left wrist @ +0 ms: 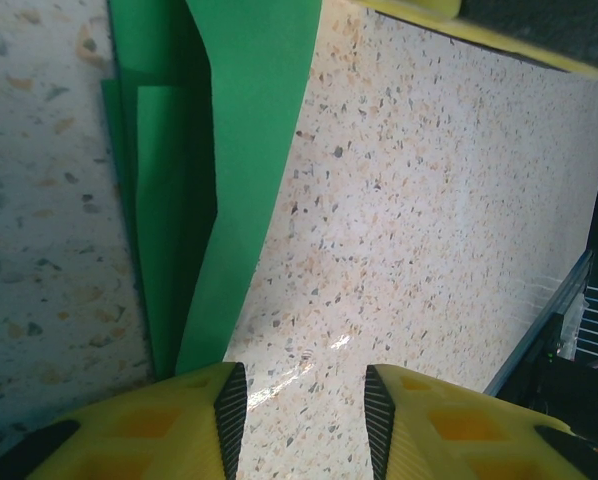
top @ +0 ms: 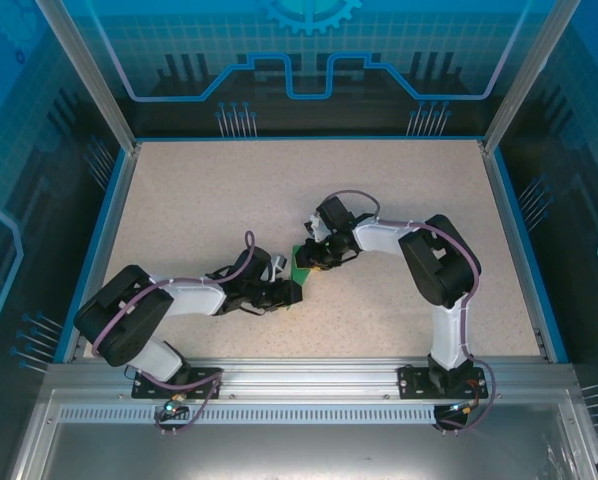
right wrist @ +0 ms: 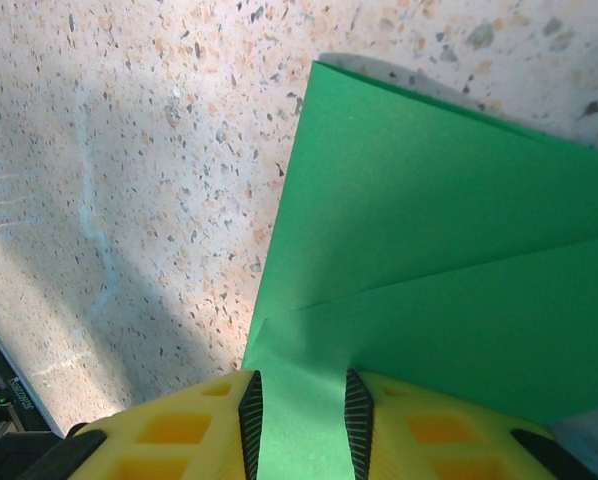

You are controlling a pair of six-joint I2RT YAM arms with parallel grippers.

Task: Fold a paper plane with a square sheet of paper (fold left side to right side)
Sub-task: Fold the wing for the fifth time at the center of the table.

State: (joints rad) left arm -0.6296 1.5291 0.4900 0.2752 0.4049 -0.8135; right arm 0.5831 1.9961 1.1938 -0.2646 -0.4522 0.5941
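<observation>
- Left gripper jaws are standing partly open, with bare table showing in the gap and nothing held.
- Its left finger is sitting right at the near end of the green paper; can't tell if it is touching.
- Right gripper jaws are also standing partly open, straddling a corner of the green paper. The paper is showing flat in the gap, not pinched.
- The green paper is lying folded, layers overlapping, mid-table, with one edge looking slightly raised.
- Left gripper is reaching in from the near left of the paper and right gripper from its far right.
</observation>
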